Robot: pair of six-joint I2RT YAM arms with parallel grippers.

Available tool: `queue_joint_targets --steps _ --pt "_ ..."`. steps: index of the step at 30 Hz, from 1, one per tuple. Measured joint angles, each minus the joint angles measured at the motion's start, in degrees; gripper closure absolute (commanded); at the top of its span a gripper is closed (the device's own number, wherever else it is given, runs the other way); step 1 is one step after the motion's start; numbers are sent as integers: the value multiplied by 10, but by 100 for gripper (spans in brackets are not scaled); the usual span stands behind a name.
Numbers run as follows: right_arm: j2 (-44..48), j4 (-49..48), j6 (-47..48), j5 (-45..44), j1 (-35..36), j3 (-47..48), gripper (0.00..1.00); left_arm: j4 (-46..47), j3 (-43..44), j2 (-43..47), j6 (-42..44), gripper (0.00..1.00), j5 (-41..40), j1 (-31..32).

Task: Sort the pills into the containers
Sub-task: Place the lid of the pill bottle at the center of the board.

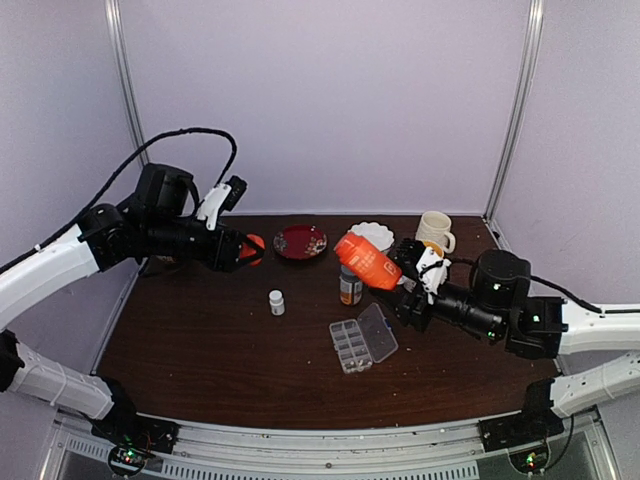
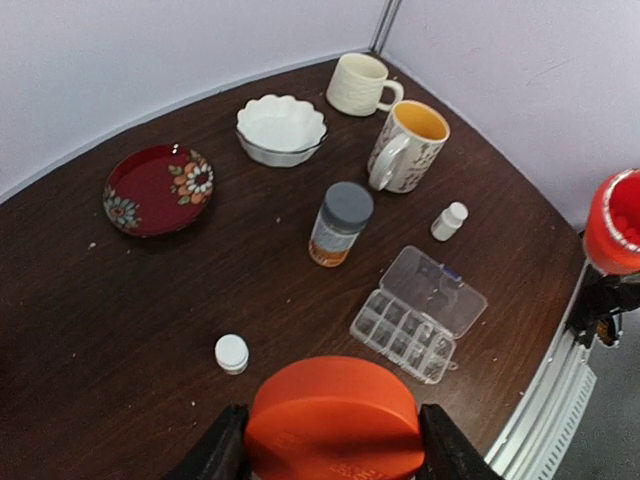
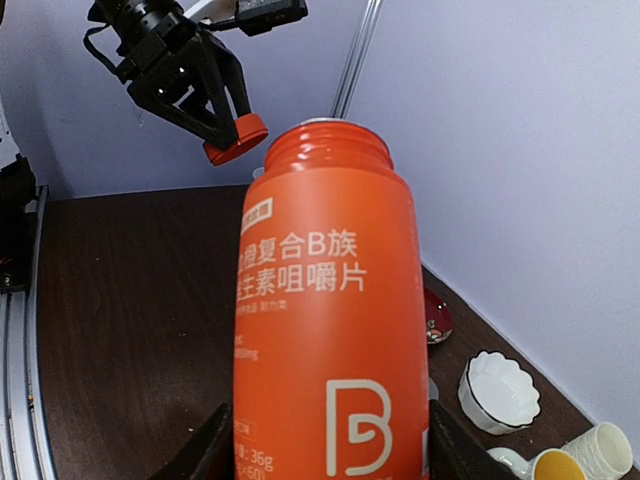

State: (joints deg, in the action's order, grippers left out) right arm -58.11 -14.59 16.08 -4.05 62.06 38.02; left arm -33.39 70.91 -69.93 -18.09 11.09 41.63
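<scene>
The left gripper (image 1: 249, 250) hangs above the far left of the dark wooden tabletop (image 1: 200, 340), fingers clamped on a round orange plastic cap (image 1: 256, 245). The right gripper (image 1: 394, 275), above the tabletop's right side, grips a tilted orange plastic bottle (image 1: 365, 260).

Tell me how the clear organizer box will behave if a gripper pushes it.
The organizer box looks thin, clear plastic, so probably light and apt to slide on the smooth table rather than tip, since it lies flat. Its open lid would likely flap on its hinge if caught.
</scene>
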Motion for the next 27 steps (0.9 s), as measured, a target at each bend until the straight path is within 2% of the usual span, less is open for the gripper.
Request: queue_joint_targets --steps 6,14,24,27 --pt "55 28 -97 13 0 -90 100 48 -116 35 -2 100 -85 -1" --pt "53 50 -233 50 0 -166 100 65 -148 9 -30 100 -166 -3" --pt "4 45 -316 75 10 -197 100 66 -208 -103 -66 100 -170 -3" --pt "-11 47 -340 83 11 -199 100 73 -211 -121 -67 91 -151 -3"
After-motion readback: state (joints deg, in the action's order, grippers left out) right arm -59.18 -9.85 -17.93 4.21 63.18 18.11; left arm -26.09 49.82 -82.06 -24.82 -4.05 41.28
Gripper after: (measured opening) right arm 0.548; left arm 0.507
